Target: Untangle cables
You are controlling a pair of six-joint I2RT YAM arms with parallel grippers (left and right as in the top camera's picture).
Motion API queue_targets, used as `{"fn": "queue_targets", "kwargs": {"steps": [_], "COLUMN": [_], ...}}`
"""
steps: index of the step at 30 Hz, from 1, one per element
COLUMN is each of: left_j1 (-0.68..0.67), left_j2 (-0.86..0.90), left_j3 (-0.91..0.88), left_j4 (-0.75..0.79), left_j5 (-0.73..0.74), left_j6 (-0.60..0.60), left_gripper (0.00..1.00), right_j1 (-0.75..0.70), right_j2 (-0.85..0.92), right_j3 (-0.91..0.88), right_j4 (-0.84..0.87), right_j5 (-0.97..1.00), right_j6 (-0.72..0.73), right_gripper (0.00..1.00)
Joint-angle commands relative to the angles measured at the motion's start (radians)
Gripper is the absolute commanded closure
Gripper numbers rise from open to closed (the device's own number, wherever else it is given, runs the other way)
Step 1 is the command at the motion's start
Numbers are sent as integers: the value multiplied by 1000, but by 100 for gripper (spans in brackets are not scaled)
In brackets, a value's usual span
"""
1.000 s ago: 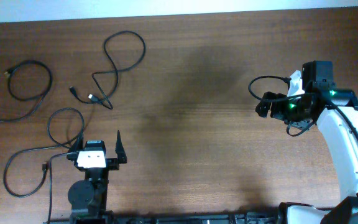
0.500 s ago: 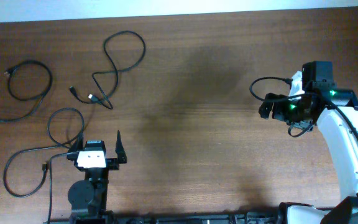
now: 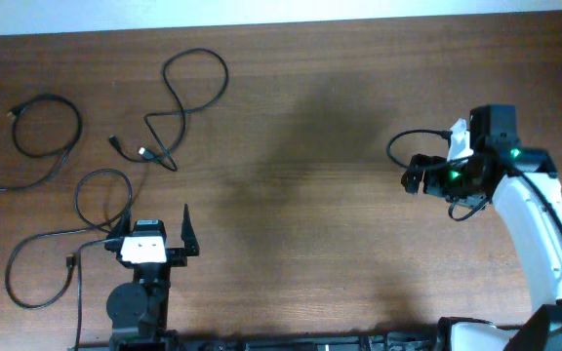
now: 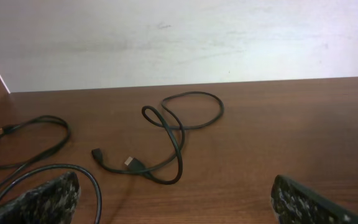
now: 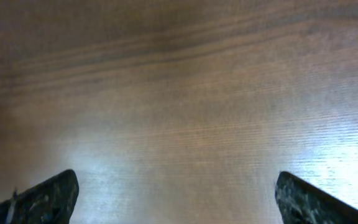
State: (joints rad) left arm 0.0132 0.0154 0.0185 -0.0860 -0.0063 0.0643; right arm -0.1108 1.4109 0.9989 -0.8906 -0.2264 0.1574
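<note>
While pincers (image 3: 156,216) (image 3: 411,172) gape, cables (image 3: 199,51) (image 3: 79,125) (image 3: 105,172) (black) lie looped

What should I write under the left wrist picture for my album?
Looped black cables lie on the wooden table ahead of the open left gripper.

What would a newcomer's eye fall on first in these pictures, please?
Three thin black cables lie in loose loops on the left of the dark wooden table. The left gripper sits open close beside them, while the right gripper, also open, hangs over bare wood far right.
</note>
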Motion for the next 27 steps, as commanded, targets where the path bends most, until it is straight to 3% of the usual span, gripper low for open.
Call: {"fn": "queue_targets", "kwargs": {"steps": [1, 9, 17, 27], "left_j1": [-4, -4, -4, -4], "left_j2": [-10, -10, -10, -10], "left_j3": [-10, -10, -10, -10], "left_j4": [3, 3, 3, 3], "left_j5": [11, 11, 11, 11], "left_j6": [16, 16, 16, 16], "left_gripper": [1, 1, 1, 1], "right_j1": [0, -1, 2, 15], "right_j2": [-130, -547, -1072, -1297], "right_j3": [-125, -451, -652, -848], "right_j4": [108, 428, 555, 840], "right_j5": [-5, -6, -5, 3], "right_j6": [-11, -11, -11, -15], "right_gripper": [1, 1, 1, 1]}}
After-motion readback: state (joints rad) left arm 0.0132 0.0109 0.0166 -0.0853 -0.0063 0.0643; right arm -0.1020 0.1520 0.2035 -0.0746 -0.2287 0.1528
